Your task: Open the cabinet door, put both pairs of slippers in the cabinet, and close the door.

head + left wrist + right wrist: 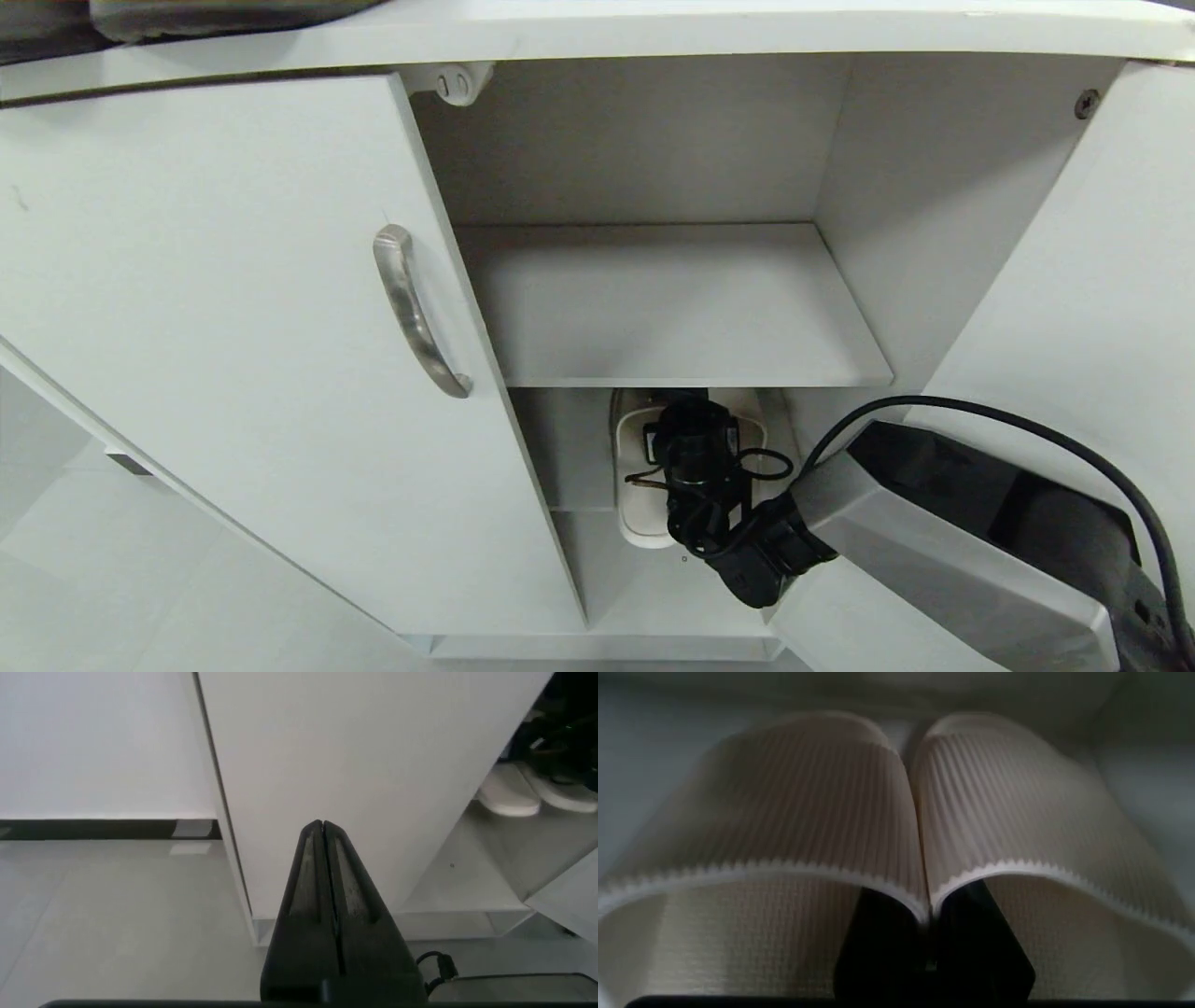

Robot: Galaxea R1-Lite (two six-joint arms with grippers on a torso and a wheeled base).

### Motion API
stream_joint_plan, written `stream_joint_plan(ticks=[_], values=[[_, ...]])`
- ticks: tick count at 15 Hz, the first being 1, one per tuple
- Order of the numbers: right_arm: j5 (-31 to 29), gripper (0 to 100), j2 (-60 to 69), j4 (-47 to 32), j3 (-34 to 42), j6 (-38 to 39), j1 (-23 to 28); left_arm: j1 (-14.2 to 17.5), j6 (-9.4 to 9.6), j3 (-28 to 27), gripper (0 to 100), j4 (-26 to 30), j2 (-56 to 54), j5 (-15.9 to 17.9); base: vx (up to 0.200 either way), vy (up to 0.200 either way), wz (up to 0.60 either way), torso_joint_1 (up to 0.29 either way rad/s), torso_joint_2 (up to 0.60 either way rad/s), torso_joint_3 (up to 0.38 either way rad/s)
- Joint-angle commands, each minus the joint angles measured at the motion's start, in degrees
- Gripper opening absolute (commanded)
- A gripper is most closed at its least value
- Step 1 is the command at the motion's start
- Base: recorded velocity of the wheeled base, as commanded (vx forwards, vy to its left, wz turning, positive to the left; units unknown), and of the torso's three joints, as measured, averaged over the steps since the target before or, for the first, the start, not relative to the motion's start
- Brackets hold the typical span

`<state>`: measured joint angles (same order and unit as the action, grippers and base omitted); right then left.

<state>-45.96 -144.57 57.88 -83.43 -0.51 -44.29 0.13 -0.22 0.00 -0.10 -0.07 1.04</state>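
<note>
Currently right fingers (878, 947) pinch two slippers (831, 812) together inside one cabinet (672, 308); left fingers (306, 887) closed, empty.

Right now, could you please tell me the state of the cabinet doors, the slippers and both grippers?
Left white cabinet door with metal handle: shut.
Right white cabinet door: swung open.
Cream ribbed pair of slippers: in lower compartment, pinched together.
Right gripper: shut on the slippers.
Left gripper: shut, empty.

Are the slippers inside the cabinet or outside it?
Inside. The slippers are in the cabinet, in the bottom compartment under the shelf, with the right end effector clamped on their straps.
</note>
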Motion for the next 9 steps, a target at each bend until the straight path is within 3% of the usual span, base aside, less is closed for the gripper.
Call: stream_joint_plan(ticks=[1, 7, 8, 9], values=[[0.1, 0, -1.6, -1.6, -4.0, 0.0, 0.8, 0.0, -0.04, 0.0, 0, 0.0, 0.1, 0.0, 0.0, 0.0, 0.0, 0.0, 0.0, 0.0], [0.1, 0, -4.7, -4.3, -8.6, 0.0, 2.1, 0.0, -0.13, 0.0, 0, 0.0, 0.1, -0.1, 0.0, 0.0, 0.0, 0.0, 0.0, 0.0], [0.1, 100, -4.8, -4.5, -8.6, 0.1, 2.1, 0.0, -0.22, 0.0, 0, 0.0, 0.1, -0.1, 0.0, 0.0, 0.0, 0.0, 0.0, 0.0], [0.1, 100, -4.9, -4.5, -8.6, 0.1, 2.1, 0.0, -0.31, 0.0, 0, 0.0, 0.1, -0.2, 0.0, 0.0, 0.0, 0.0, 0.0, 0.0]])
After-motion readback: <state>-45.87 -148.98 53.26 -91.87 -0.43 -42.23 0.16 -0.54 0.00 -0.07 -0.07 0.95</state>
